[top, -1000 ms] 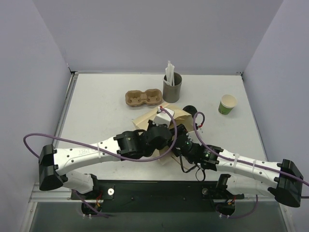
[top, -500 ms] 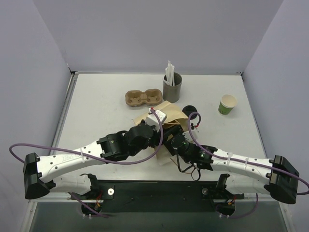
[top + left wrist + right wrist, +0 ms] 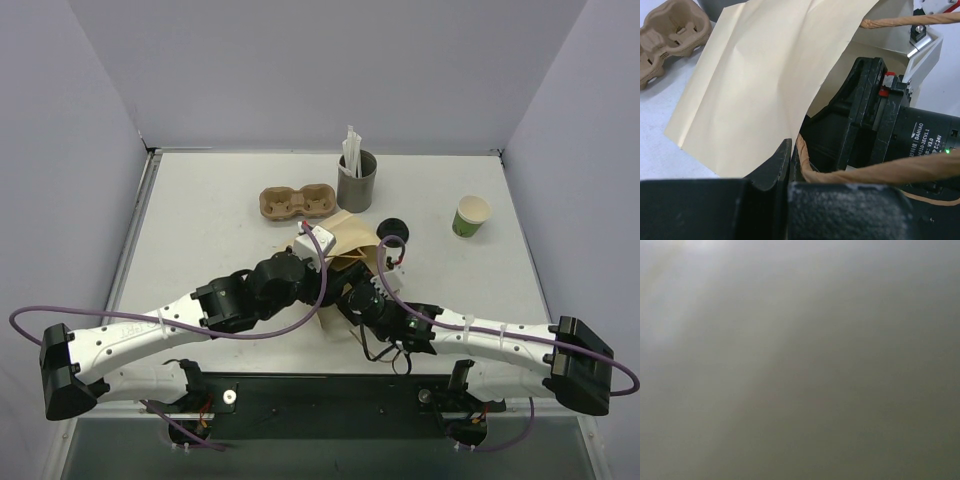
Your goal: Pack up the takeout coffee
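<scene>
Well right of the left gripper (image 3: 792, 165) (pinching a bag handle (image 3: 875, 172)) stands the green cup (image 3: 471, 216).

A robot lab test booth. Plain lilac walls (image 3: 330, 70) box in a white table (image 3: 220, 190) left, right and far.

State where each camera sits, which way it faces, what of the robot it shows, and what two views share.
Top external: above, behind the bases, looking down at the table; left arm and right arm show.
Left wrist: on its arm, facing the paper bag; left gripper shut on the bag handle; right arm's wrist shows.
Right wrist: on its arm; only grey blur, right gripper unseen.
Shared: top and left wrist show the cup carrier.
</scene>
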You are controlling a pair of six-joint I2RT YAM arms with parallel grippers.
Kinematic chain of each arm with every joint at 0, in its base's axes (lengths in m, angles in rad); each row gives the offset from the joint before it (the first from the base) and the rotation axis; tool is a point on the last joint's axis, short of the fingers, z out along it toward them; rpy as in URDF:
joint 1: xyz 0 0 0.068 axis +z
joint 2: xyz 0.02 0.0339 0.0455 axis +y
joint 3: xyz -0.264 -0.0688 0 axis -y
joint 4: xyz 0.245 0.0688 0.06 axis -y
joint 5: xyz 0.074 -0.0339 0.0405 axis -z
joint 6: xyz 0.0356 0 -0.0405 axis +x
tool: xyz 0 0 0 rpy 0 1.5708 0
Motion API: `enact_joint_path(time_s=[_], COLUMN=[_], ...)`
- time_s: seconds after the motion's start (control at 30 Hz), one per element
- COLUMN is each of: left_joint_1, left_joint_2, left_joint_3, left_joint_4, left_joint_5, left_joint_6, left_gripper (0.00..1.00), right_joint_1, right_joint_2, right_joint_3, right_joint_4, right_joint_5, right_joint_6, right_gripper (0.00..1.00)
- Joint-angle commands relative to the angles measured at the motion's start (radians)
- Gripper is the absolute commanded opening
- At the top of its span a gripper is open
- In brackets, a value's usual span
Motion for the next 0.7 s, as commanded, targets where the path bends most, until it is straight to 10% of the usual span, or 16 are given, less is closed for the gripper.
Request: enact_joint_path(time_s=[0.0,0.67], left_joint_1=[0.002,0.004], left_joint_2=[0.001,0.102], left_joint_3=[0.032,0.157], left_joint_4=[0.079,-0.054], left_joint_5=[-0.025,-0.18], left_joint_6=[-0.012,-0.086], left_gripper=[0.0,0.0], right_joint_1=[0.023,0.076], right_joint_2=[-0.002,-0.024], right_joint_3=[0.047,0.174], right_joint_4=[-0.011,-0.206], right_joint_5=[0.052,0.122], right_joint_6=[-0.064,-0.179], right_gripper=[0.57,0.57])
